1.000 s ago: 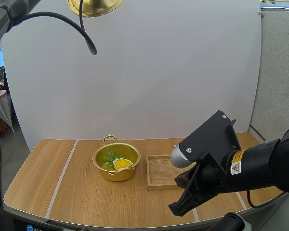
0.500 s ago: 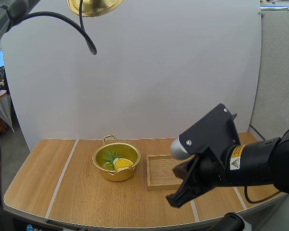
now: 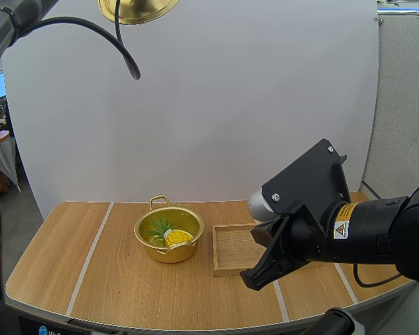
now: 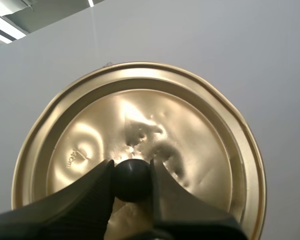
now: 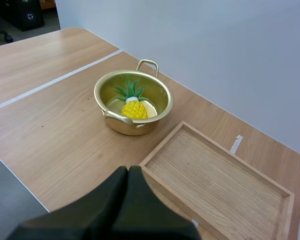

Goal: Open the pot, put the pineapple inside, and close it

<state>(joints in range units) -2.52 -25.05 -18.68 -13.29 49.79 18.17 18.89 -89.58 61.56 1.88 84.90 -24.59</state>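
A gold pot (image 3: 169, 234) (image 5: 133, 102) stands open on the table, left of centre. A yellow pineapple (image 3: 176, 237) (image 5: 132, 106) with green leaves lies inside it. High above the table hangs the gold lid (image 3: 137, 8) (image 4: 140, 145), where my left gripper (image 4: 132, 179) is shut on its black knob (image 4: 132, 178). My right gripper (image 3: 255, 279) (image 5: 128, 172) is shut on nothing, its fingers together as one dark wedge. It hovers over the near edge of the wooden tray (image 3: 241, 249) (image 5: 225, 182), to the right of the pot.
The wooden tray lies bare just right of the pot. White stripes (image 3: 89, 257) run across the wooden tabletop. A white backdrop stands close behind the pot. The right arm's bulky body (image 3: 349, 234) covers the table's right part.
The right arm has risen a little and shifted back over the tray, its gripper still shut. The pot, the pineapple and the held lid have not moved.
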